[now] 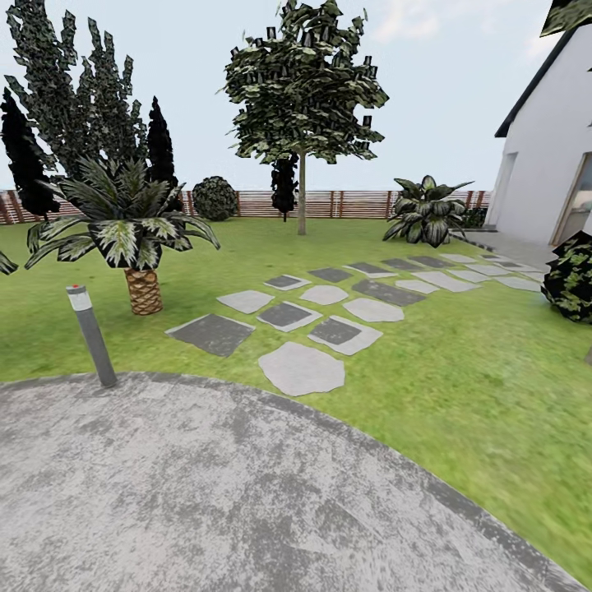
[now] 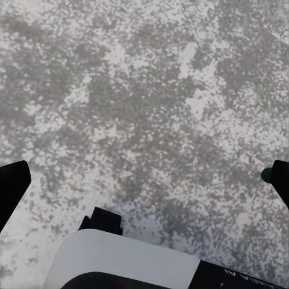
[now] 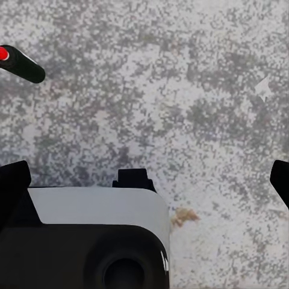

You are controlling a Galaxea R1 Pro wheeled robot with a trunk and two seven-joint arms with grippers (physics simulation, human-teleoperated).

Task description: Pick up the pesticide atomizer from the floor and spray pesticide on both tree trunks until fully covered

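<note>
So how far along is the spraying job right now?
Nothing looks done yet. Both pincers, left and right, hang open and empty over the grey paving. The tree across the lawn has no visible spray on its trunk. Finding the atomizer and spraying both trees remain.

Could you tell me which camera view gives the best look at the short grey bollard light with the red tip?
The head view: the bollard light stands whole at the edge of the paved circle, leaning a little, beside the lawn. The right wrist view catches a dark rod with a red tip over the paving, probably the atomizer. The left wrist view gives grey paving below the fingers.
</note>
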